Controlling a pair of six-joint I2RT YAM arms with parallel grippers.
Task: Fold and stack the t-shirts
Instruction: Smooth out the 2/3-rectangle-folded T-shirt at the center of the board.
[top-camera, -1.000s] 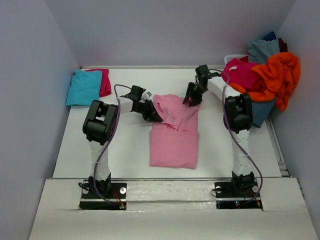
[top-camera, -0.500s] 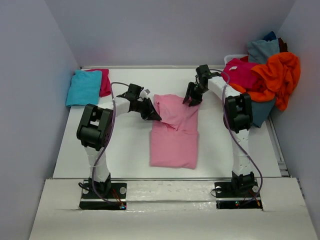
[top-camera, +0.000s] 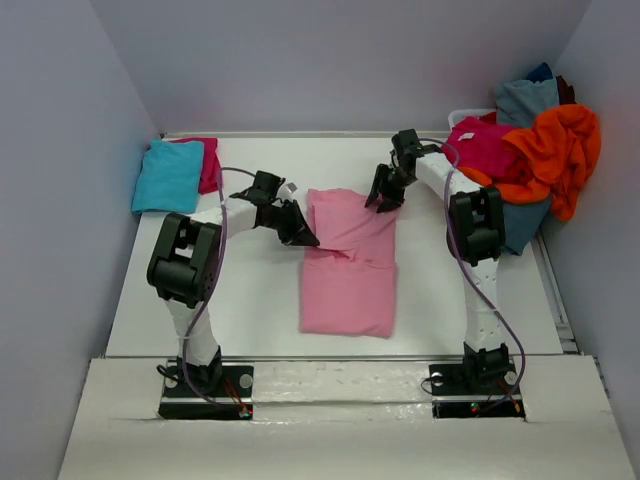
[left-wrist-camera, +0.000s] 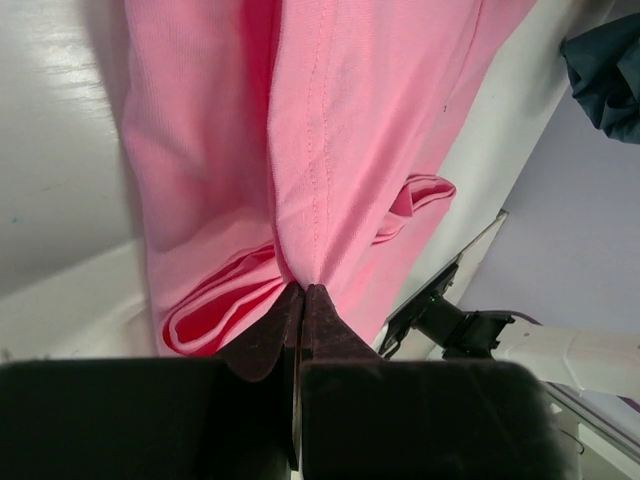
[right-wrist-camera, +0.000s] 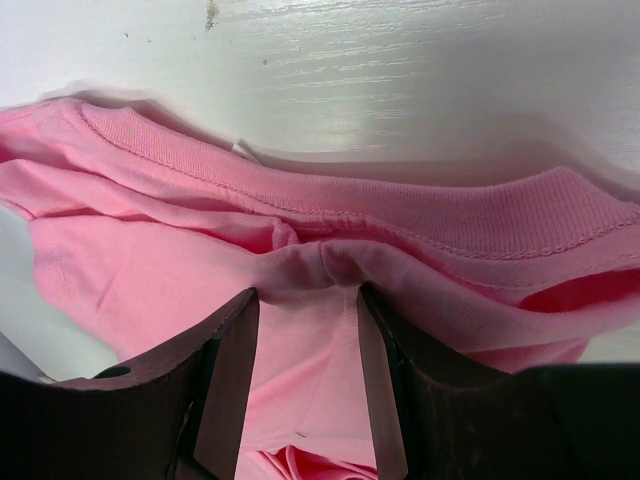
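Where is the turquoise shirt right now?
In the top view, the turquoise shirt lies folded at the table's far left corner, on a magenta shirt, left of the left gripper.

- No text, label, brand, number or sign can be read in any view.
- Any shirt tag, if present, is too blurred to tell.

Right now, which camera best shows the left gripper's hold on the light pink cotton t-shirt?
Left wrist: the left gripper is shut on a pinched fold of the light pink cotton t-shirt. Top external shows only the gripper at the shirt's left edge; right wrist shows the collar.
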